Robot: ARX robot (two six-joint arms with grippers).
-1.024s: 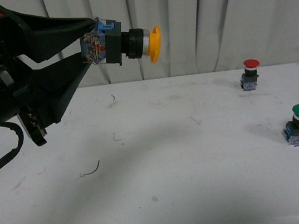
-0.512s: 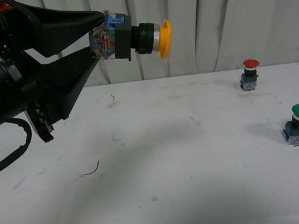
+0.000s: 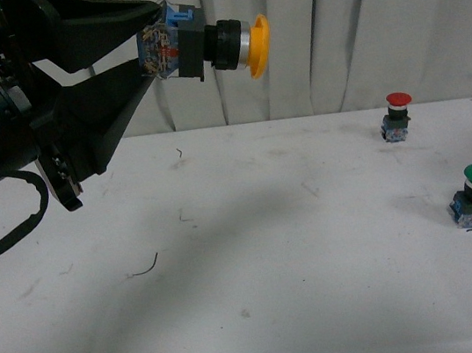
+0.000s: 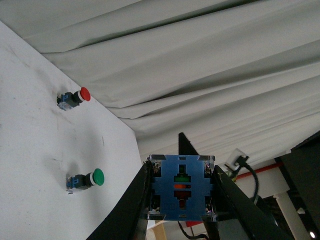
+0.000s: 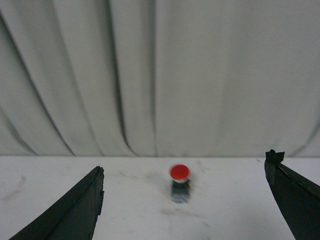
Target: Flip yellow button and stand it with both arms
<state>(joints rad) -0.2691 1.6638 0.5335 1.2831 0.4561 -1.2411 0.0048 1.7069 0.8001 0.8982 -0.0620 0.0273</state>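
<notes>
Although the table (image 3: pixel 274 251) waits below, the left gripper (image 3: pixel 153 47) hangs high above it, clenched on the blue base of the yellow button (image 3: pixel 212 45), which lies level with its cap toward the robot's right. The right gripper (image 5: pixel 186 162), spread and empty, faces the red button (image 5: pixel 179 172), so it likely must reach for the cap end. No writing is legible.

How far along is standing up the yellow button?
Lifted: the left gripper holds the yellow button sideways above the table, jaws on its blue base. The right gripper has open, empty jaws. Remaining: bring in the right arm, flip it, stand it down.
</notes>
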